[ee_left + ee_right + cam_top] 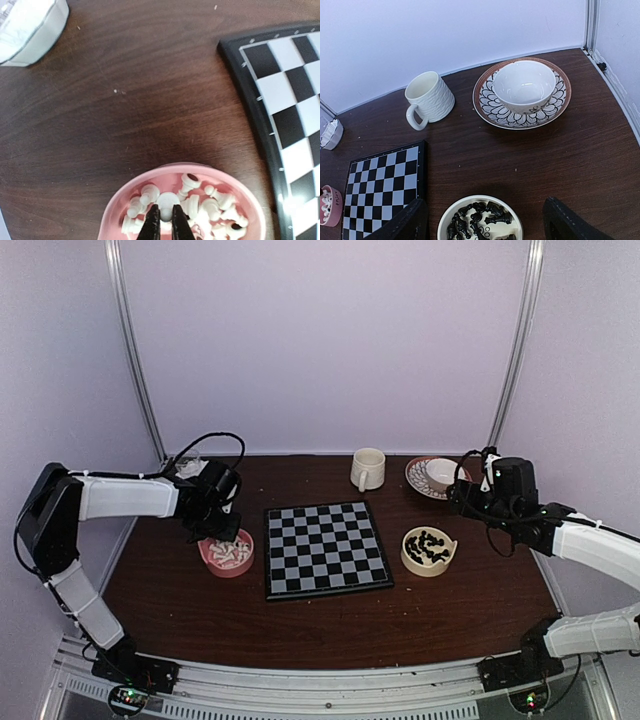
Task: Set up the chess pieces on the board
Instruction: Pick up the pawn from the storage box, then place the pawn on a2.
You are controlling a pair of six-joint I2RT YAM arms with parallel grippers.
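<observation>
Black-and-grey squares of the board (326, 548) carry nothing yet, so every placement looks left to do. The left claw (165, 212) is clamped on one white piece (167, 200) in the pink bowl (120, 200) left of it; black pieces (428, 546) sit in the cream bowl (408, 562) on the right, under the right claw (487, 217), jaws apart.

- Top camera sits high behind both arm bases, looking down and forward across the whole table (450, 610).
- Left wrist camera hangs close, staring straight down into the pink bowl (120, 200), with the board (260, 100) edge at right.
- Right wrist camera rides higher, tilted toward the far wall.
- All three views share the board.
</observation>
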